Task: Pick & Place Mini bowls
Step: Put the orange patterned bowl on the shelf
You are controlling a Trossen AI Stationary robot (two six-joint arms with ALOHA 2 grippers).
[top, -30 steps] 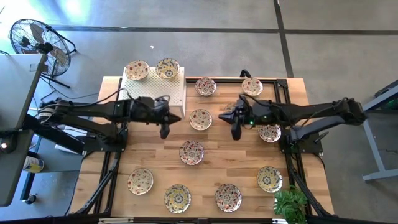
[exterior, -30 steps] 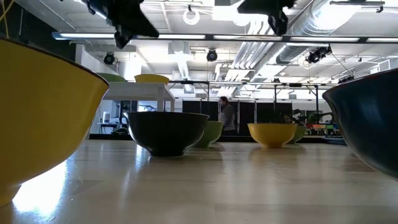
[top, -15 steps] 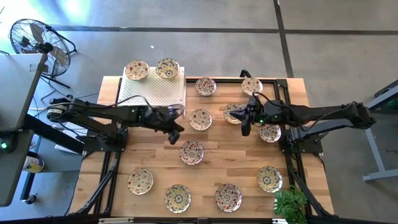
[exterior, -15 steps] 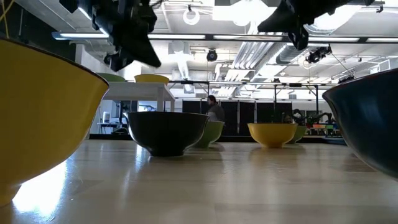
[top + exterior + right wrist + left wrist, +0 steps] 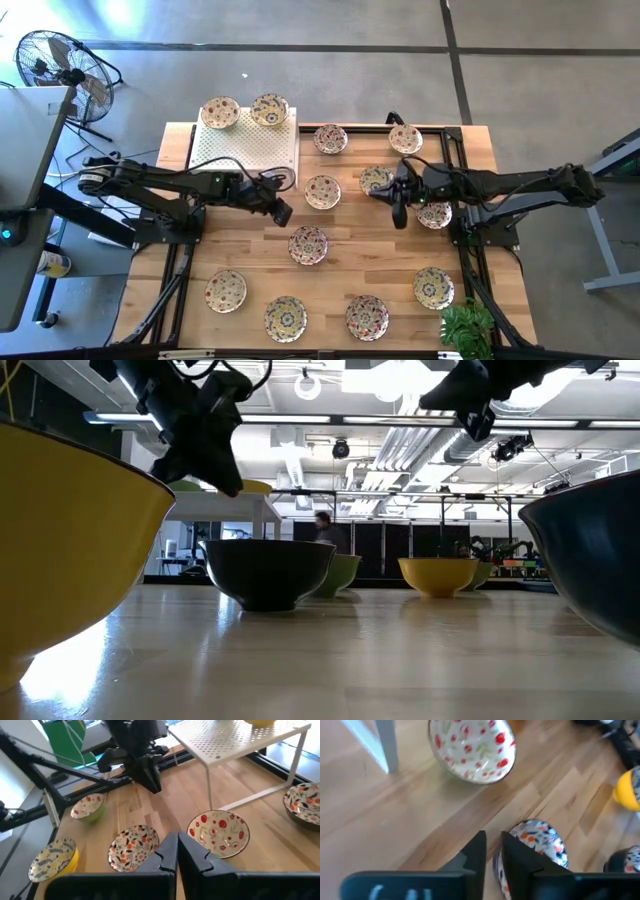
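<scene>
About a dozen mini bowls with floral patterns show in the high view. Two sit on a white perforated rack (image 5: pixel 250 148); the others stand apart on the wooden table (image 5: pixel 250 255). My left gripper (image 5: pixel 283 212) is slightly open and empty, above the table between the middle bowl (image 5: pixel 322 191) and the centre bowl (image 5: pixel 308 244). The centre bowl shows just past its fingers in the left wrist view (image 5: pixel 540 842). My right gripper (image 5: pixel 398 216) is shut and empty, hovering beside the bowl (image 5: pixel 376 180) and the bowl (image 5: pixel 434 213).
The white rack stands on thin legs (image 5: pixel 209 785) at the table's far left. More bowls line the near edge (image 5: pixel 286 318) and the far edge (image 5: pixel 330 138). A green plant (image 5: pixel 468 330) sits at the near right corner. A person walks in the room behind (image 5: pixel 325 530).
My left gripper has gone down, closer to the centre bowl. My right gripper has gone a little toward the table's right edge. No bowl has moved.
</scene>
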